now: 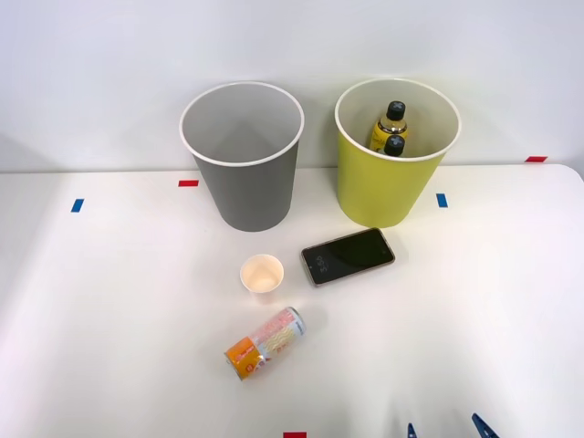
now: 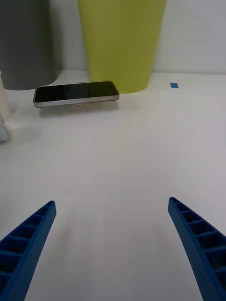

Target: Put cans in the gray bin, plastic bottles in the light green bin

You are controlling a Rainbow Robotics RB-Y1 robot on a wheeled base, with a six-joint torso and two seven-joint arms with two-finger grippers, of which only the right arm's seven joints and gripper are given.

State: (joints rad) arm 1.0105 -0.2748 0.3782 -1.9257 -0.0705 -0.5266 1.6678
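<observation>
The can (image 1: 265, 342), orange at one end with a white-pink label, lies on its side on the white table, in front of the bins. The gray bin (image 1: 245, 193) stands at the back, left of the light green bin (image 1: 388, 187). Two plastic bottles (image 1: 390, 130) with black caps stand inside the light green bin. My right gripper (image 1: 447, 429) sits low at the table's near edge, right of the can, open with nothing between its fingers (image 2: 28, 240). The wrist view faces the light green bin (image 2: 121, 42) and the gray bin (image 2: 26, 42).
A black phone (image 1: 349, 255) lies flat in front of the light green bin, also seen in the wrist view (image 2: 75, 93). A small cream paper cup (image 1: 262, 276) stands upright between the can and the gray bin. Blue and red tape marks dot the table.
</observation>
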